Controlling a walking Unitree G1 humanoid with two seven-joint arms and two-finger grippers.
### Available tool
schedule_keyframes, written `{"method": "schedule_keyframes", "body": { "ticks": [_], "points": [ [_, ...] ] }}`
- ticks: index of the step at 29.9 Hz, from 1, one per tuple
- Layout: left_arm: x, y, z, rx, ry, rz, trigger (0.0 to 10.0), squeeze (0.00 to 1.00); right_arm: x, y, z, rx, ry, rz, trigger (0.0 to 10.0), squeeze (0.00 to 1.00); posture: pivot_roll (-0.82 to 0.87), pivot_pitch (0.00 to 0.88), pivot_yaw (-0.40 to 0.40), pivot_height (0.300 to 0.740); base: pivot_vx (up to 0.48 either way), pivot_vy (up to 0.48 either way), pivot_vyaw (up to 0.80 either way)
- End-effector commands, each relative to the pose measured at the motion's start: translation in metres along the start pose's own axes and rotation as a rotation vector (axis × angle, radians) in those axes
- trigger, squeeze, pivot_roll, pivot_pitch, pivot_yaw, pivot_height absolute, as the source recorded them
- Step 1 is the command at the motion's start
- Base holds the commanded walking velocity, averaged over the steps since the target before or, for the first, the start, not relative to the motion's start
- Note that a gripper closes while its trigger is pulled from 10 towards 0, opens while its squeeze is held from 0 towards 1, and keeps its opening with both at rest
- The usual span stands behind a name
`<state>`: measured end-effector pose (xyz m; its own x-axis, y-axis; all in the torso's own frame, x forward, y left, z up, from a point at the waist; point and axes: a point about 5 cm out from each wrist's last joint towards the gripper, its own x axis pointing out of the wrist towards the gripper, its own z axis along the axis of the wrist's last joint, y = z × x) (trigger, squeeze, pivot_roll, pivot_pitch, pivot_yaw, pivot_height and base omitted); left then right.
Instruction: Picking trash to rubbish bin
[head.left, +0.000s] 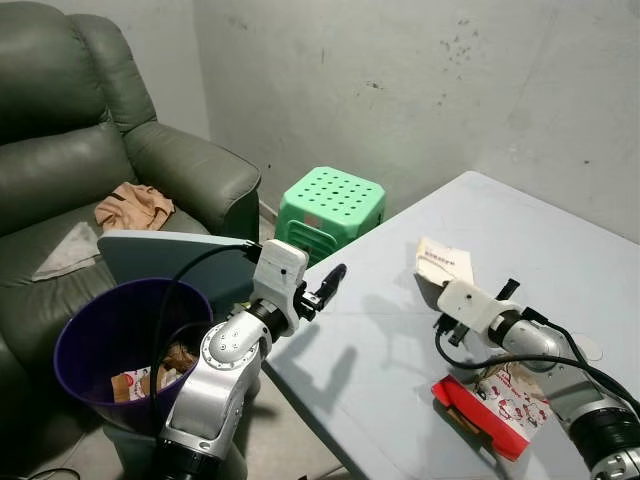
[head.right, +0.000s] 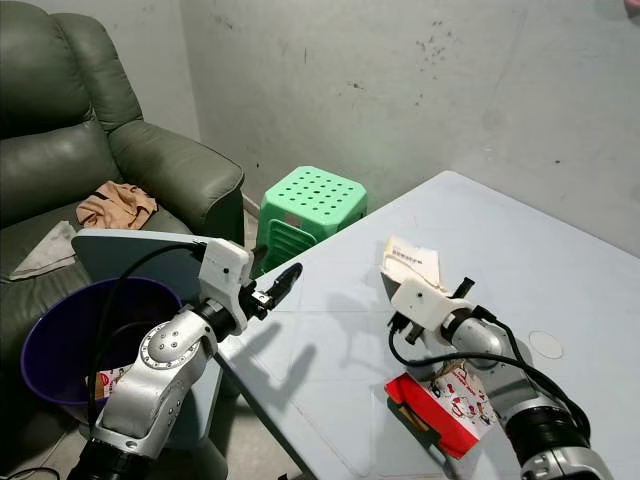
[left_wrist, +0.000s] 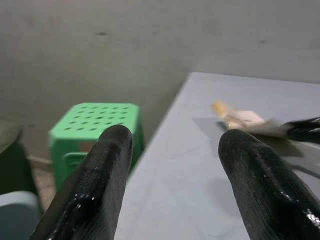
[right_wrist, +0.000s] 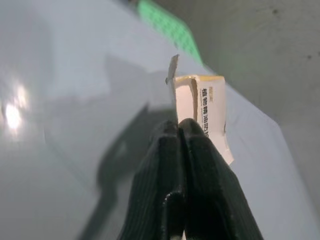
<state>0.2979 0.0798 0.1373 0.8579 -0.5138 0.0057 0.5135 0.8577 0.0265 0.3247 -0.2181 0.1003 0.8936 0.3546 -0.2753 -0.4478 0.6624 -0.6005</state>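
Beside the desk (head.left: 560, 240) stands a purple bin (head.left: 80, 340) holding wrappers; left hand (head.left: 335, 275) spread wide near it, right hand (right_wrist: 182, 131) pinched shut at a cardboard box (head.left: 445, 262).

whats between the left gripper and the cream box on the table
Only bare grey table lies between the open left gripper and the cream box; the left eye view shows this, with just shadows on that stretch.

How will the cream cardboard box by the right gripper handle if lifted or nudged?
The cream cardboard box looks hollow, so probably light but fairly stiff. Tilted up on the smooth table, it may slide rather than roll. Its torn flap could crumple under the right gripper.
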Motion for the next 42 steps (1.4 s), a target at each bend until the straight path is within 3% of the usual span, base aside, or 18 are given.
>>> {"method": "schedule_keyframes", "body": {
  "ticks": [1, 2, 4, 7, 11, 19, 28, 42],
  "points": [
    [0.003, 0.006, 0.005, 0.019, -0.014, 0.040, 10.0, 0.00, -0.001, -0.005, 0.006, 0.145, -0.052, -0.010, 10.0, 0.00, 0.07, 0.000, -0.079, 0.740, 0.000, 0.000, 0.00],
    [0.004, 0.008, 0.006, 0.020, -0.016, 0.050, 10.0, 0.00, -0.001, -0.005, 0.009, 0.186, -0.080, -0.017, 10.0, 0.00, 0.07, 0.000, -0.078, 0.740, 0.000, 0.000, 0.00],
    [0.004, 0.020, 0.011, 0.020, -0.038, 0.106, 10.0, 0.00, -0.004, -0.005, 0.027, 0.385, -0.248, -0.044, 10.0, 0.00, 0.07, 0.000, -0.075, 0.740, 0.000, 0.000, 0.00],
    [0.003, 0.028, 0.015, 0.068, -0.066, 0.145, 10.0, 0.00, -0.007, -0.008, 0.040, 0.505, -0.359, -0.119, 10.0, 0.00, 0.07, 0.000, -0.072, 0.740, 0.000, 0.000, 0.00],
    [0.000, 0.041, 0.023, 0.064, -0.104, 0.205, 10.0, 0.00, -0.014, -0.012, 0.051, 0.649, -0.464, -0.258, 10.0, 0.00, 0.06, 0.000, -0.068, 0.740, 0.000, 0.000, 0.00],
    [-0.014, 0.065, 0.023, -0.091, -0.163, 0.294, 10.0, 0.00, -0.030, -0.012, 0.047, 0.710, -0.496, -0.504, 10.0, 0.00, 0.06, 0.000, -0.066, 0.740, 0.000, 0.000, 0.00],
    [-0.031, 0.078, 0.008, -0.098, -0.185, 0.385, 10.0, 0.00, -0.044, 0.010, 0.043, 0.767, -0.513, -0.511, 10.0, 0.00, 0.06, 0.000, -0.058, 0.740, 0.000, 0.000, 0.00],
    [-0.026, 0.088, 0.020, -0.109, -0.231, 0.396, 10.0, 0.00, -0.040, 0.008, 0.049, 0.734, -0.497, -0.524, 10.0, 0.00, 0.05, 0.000, -0.053, 0.740, 0.000, 0.000, 0.00]
  ]
}}
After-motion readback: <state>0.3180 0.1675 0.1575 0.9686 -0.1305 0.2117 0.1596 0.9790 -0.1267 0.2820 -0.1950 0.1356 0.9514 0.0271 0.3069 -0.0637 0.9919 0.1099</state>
